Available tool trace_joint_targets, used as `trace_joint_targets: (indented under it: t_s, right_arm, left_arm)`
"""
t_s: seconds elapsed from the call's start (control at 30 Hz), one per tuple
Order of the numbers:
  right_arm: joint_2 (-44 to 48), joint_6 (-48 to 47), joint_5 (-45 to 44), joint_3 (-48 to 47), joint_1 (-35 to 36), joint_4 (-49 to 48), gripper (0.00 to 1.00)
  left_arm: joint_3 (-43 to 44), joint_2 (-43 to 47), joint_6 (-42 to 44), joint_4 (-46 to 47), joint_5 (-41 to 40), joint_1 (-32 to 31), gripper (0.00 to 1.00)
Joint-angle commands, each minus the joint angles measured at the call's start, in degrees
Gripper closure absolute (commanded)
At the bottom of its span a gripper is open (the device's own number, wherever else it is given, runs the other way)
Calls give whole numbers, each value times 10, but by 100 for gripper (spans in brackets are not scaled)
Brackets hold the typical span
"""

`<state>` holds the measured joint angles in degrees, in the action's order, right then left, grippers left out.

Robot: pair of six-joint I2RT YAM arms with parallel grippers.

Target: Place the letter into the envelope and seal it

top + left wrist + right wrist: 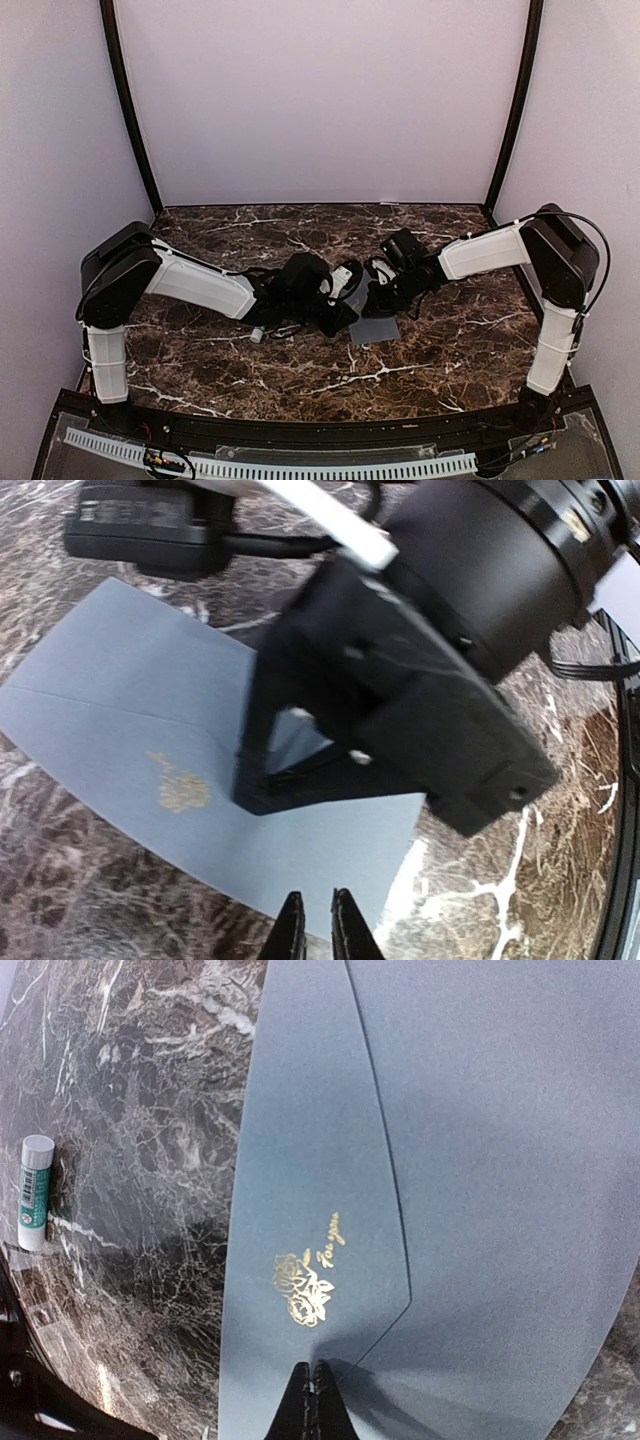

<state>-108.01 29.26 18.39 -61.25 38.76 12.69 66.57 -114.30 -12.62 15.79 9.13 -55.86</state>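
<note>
Rested pressed-together right gripper (311, 1372) on grey envelope (480, 1160), flap folded flat. Held left gripper (314, 905) barely parted at envelope's left side. Had glue stick (35, 1192) lying farther left.

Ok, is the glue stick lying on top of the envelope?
No, the glue stick lies on the marble table, apart from the envelope.

a lab-style robot test booth: plain pale panels (320, 100) close in a dark marble-patterned table (300, 370), with black corner posts (130, 110) at upper left and right and a slotted cable duct (270, 467) along the bottom edge.
</note>
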Motion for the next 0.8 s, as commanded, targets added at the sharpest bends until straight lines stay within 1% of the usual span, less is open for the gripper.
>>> trace_joint_targets:
  t_s: [0.0,0.3,0.47,0.77]
  right_arm:
    - [-12,3,-19,8,3,24,100]
    - [-9,2,-16,9,3,24,100]
    - [-10,1,-15,7,3,25,100]
    - [-9,3,-16,7,3,25,100]
  left_arm:
    - [-6,1,-16,16,-9,-7,90]
    - [30,-59,-16,11,-9,-12,90]
    - [35,-66,-8,14,1,-21,91]
    - [55,-69,4,-2,-24,-37,91]
